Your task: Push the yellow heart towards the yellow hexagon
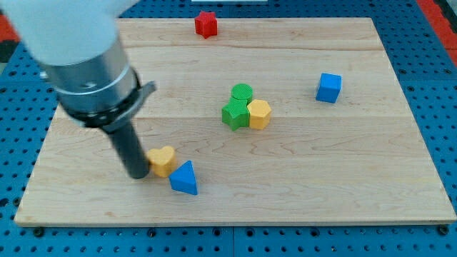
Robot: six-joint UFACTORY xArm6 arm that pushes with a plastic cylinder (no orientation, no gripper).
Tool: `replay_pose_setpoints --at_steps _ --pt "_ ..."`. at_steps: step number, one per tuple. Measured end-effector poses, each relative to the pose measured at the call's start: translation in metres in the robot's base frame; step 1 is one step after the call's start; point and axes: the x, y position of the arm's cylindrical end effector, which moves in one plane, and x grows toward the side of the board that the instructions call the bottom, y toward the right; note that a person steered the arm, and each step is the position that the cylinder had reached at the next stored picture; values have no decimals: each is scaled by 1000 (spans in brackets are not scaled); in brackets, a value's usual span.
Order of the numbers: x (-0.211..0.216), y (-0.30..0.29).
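Blue triangle (pixel 185 178) nearest the view's bottom edge, left of centre on the wooden desk (pixel 343 171). Touching or just beside its upper left corner: yellow heart (pixel 163 160). My tip (pixel 137 173) sits at the heart's left side, in contact or very nearly; rod rises up-left into the grey arm body. No jaws on this rig, only the rod, so nothing is being held.

Further up, near desk centre: tight cluster of three. Yellow hexagon (pixel 259 113) on the cluster's right, green star-like block (pixel 233 115) pressed against its left, green cylinder (pixel 242 93) above, touching both. The heart lies well apart from the hexagon, toward the view's lower left.

Blue cube (pixel 329 87) alone at the view's right. Red block (pixel 206 23), star-like in outline, at the top edge. Blue pegboard (pixel 435 86) surrounds the desk.
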Motion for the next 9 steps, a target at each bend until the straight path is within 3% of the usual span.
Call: replay_pose_setpoints --at_steps 2,4,6,9 --pt "-38 87" --pt "-21 98" --pt "-21 166" --pt "-39 157"
